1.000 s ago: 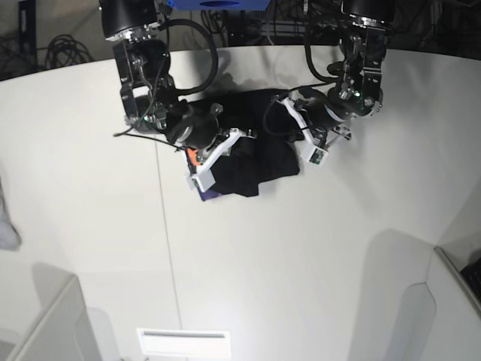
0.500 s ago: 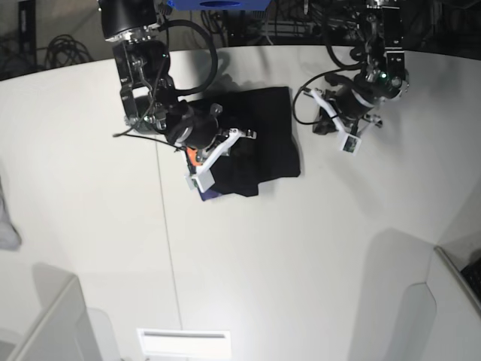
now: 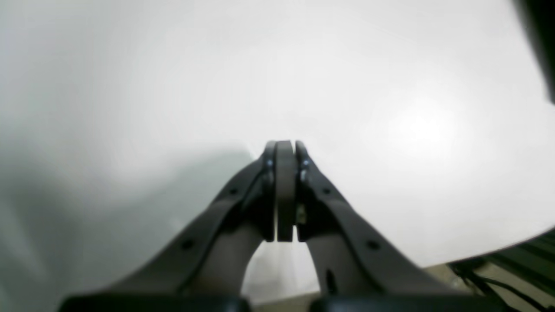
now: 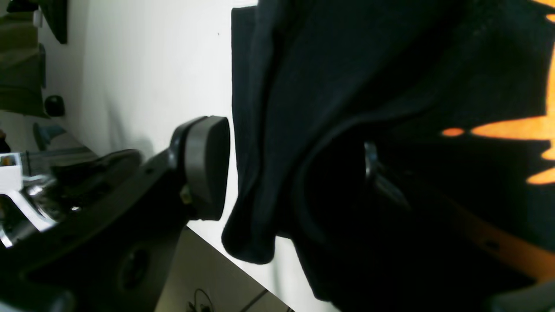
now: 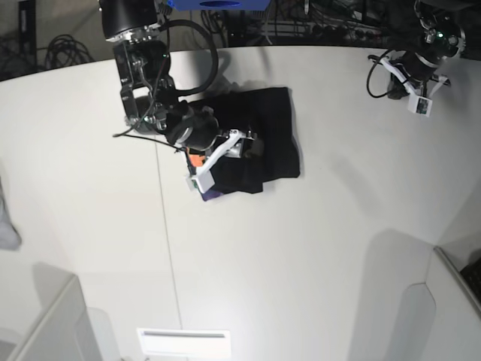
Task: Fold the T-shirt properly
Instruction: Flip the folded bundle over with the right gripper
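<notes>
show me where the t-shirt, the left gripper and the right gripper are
T-shirt (image 5: 274, 143): base view, black cloth with an orange print.
Left gripper (image 3: 284, 149): left wrist view, tips of the shut fingers.
Right gripper (image 4: 295, 169): right wrist view, gap between the parted fingers.

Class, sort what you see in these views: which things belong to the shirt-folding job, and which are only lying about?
Belongs to the job:
- T-shirt, black, partly folded
- right gripper, jaws apart around a cloth fold
- left gripper, shut, empty, away from the shirt

Lying about:
- grey cloth at the table edge
- cables behind
</notes>
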Tool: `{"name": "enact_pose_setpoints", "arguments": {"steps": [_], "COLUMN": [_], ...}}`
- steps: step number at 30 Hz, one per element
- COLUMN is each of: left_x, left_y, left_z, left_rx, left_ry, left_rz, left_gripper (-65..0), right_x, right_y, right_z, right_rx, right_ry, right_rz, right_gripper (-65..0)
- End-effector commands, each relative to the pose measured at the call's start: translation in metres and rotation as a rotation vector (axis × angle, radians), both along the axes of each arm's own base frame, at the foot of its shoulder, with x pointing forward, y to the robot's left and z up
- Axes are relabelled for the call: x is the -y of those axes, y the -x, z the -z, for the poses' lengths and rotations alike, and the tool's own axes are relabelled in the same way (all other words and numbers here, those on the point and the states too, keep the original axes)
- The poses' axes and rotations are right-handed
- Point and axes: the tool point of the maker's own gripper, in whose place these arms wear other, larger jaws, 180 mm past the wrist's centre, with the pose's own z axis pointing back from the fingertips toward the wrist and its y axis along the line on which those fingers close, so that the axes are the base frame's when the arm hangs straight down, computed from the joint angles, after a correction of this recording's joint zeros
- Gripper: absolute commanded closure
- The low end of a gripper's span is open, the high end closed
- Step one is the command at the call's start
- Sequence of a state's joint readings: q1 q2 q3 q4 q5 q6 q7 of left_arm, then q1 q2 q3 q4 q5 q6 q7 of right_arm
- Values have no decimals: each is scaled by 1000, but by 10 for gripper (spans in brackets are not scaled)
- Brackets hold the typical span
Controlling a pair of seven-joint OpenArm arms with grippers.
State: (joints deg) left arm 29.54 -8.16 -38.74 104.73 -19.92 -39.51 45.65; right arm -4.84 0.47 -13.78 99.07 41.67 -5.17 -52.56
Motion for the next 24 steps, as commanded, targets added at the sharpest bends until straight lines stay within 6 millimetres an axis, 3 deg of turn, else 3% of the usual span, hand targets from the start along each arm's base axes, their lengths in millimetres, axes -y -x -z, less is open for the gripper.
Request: {"name": "enact_pose_setpoints", "arguments": {"steps": [1,6,14,24], "left_x": [-7,-27,-24,-25], "left_y": [-4,1,0,-2], "left_z": [-10,-16,-15,-16], "left_rx": [41,48,49,54], "left_ry": [-9,-39,-33,-34], "left_rz": [-4,-57,-54,-55], "left_gripper": [0,0,0,0], "right_x": [-6,-21,-46,-66], "right_y": [-8,-2,15,21], "right_z": [-18,-28,-30,-35], "right_rx": [52,77,74,69], "right_ry": [-36,-52,-62,-56], "right_rz": [0,-50,-133,-190], "right_gripper": [-353,-353,-353,-353]}}
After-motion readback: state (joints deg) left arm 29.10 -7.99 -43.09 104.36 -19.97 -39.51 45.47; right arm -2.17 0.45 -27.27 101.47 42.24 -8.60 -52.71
